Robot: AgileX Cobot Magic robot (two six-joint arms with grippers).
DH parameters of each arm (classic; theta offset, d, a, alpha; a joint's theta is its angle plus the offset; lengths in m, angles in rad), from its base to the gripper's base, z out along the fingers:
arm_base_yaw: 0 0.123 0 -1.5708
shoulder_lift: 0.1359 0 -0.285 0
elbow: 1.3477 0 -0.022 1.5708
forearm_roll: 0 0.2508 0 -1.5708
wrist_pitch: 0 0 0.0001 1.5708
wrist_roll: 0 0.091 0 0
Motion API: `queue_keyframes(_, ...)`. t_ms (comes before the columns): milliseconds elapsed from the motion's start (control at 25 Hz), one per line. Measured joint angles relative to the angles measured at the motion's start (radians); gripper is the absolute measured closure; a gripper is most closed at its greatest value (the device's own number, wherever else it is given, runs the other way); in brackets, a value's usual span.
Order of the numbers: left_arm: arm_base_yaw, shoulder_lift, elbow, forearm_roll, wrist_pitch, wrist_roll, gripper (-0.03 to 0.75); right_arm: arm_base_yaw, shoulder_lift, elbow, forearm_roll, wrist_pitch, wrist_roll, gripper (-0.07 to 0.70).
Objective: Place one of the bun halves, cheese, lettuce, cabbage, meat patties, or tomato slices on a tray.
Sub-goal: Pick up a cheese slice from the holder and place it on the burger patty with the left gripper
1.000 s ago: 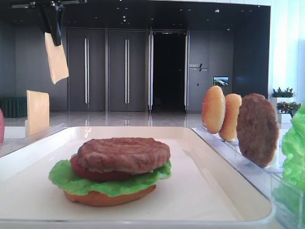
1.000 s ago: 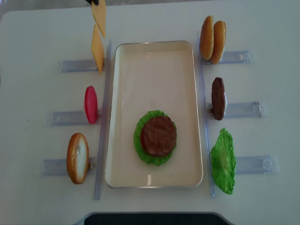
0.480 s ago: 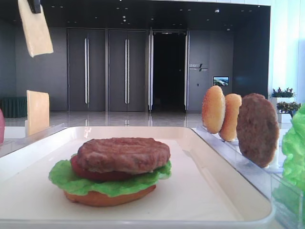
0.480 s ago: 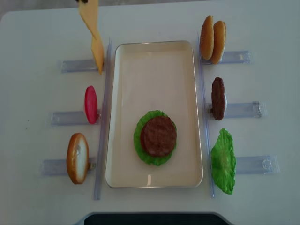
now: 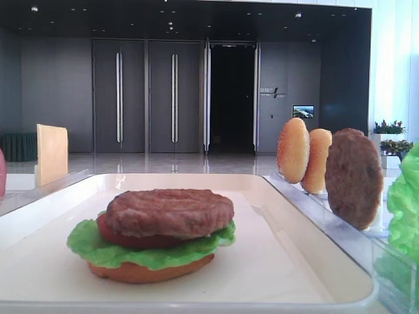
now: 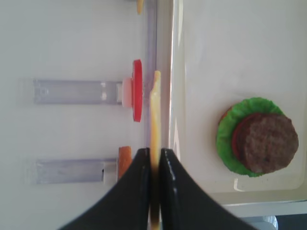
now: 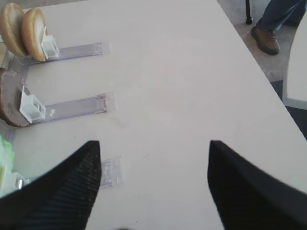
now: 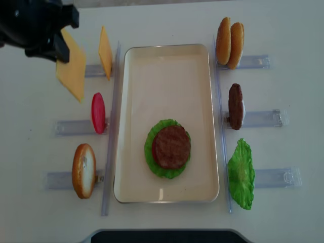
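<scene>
**Left arm holds cheese slice above table, left of tray**

Now the left gripper is clamped tight on 1 cheese slice, pinched edge-on between both fingers in the left wrist view. Overhead, that slice hangs at about 10 o'clock from the tray, left of it and not over it. A 2nd cheese slice stands in its clear rack just beside the tray's top-left corner.

On the tray, toward 6 o'clock: stack of bun half, lettuce leaf, tomato slice, meat patty on top.

Left racks: tomato slice at 9 o'clock, bun half at 7 o'clock. Right racks: 2 bun halves at 1 o'clock, spare patty at 3 o'clock, lettuce at 5 o'clock.

Right gripper spread wide, nothing in it, over bare table right of the racks.
</scene>
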State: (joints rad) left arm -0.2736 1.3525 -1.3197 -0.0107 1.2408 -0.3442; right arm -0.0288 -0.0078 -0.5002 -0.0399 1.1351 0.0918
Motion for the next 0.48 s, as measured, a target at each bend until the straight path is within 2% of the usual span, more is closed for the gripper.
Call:
queue_keyframes(200, 0.000, -0.134, 0.145, -0.011, 0.000, -0.002, 0.692, 0.000, 0.000, 0.000, 0.000, 0.000, 0.000, 0.150)
queue_keyframes(480, 0.000, -0.226, 0.265, -0.035, 0.000, -0.009, 0.692, 0.000, 0.000, 0.000, 0.000, 0.000, 0.000, 0.150)
